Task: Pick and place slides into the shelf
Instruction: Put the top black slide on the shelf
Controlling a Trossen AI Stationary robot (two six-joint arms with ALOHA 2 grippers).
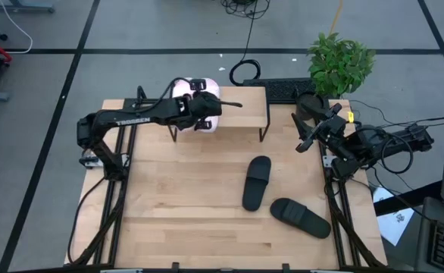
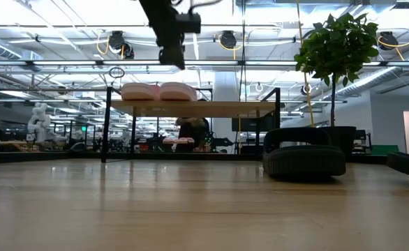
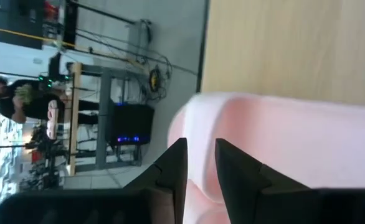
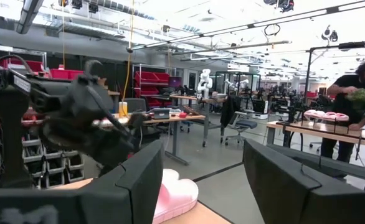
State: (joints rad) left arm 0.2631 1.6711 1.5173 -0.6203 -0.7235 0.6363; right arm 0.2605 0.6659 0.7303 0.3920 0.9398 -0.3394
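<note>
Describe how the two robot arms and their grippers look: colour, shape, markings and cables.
Both arms are dark, jointed tubes. The left arm carries white lettering along its long link. The right arm has black cables beside it and a small yellow spot near its wrist. The left gripper has two black, wedge-shaped fingers; the right gripper has two broad, flat, dark fingers.

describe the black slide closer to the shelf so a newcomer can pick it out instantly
Start at the low light wooden shelf on black legs at the table's far edge, where the pale pink slides sit. Toward the near edge, two matte black slides lie on the tabletop. The black slide nearer the shelf lies nearly lengthwise; the other black slide lies crosswise, nearer the right arm's side.
</note>
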